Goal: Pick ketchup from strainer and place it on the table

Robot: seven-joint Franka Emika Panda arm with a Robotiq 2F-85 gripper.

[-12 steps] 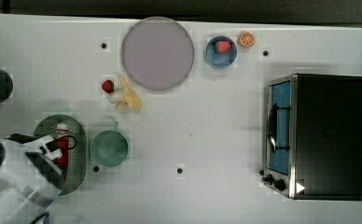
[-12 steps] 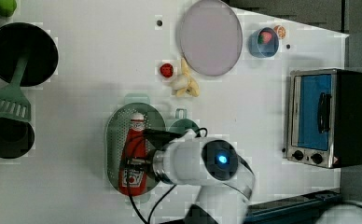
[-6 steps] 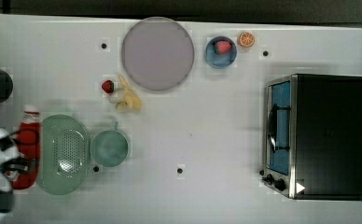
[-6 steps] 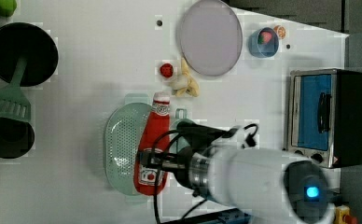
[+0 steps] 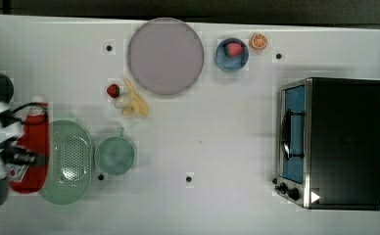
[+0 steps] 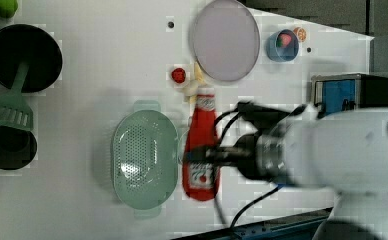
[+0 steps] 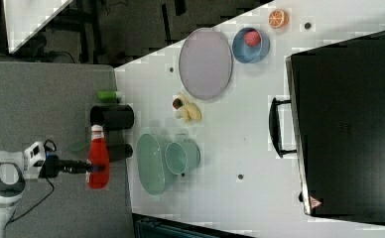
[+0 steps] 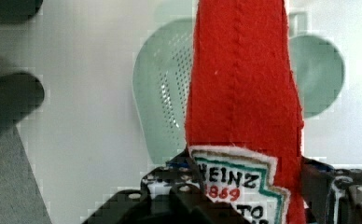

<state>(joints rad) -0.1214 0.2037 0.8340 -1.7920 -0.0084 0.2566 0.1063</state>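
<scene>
1. Top view: the claw (image 5: 31,159) is clamped on the ketchup (image 5: 31,147), carried clear of the strainer (image 5: 70,161), at the top view's left. Risk: release here may miss the tabletop (image 5: 227,137).
2. Left view: the ketchup (image 6: 201,145) overlaps the cup. Risk: lowering onto its rim tips the bottle.
3. Right view: the ketchup (image 7: 98,161) hangs above the tabletop (image 7: 230,139), near two dark cylinders. Risk: collision or a drop.
4. Wrist view: the grip sits low, on the label. Risk: the soft body may slip or swing.
</scene>
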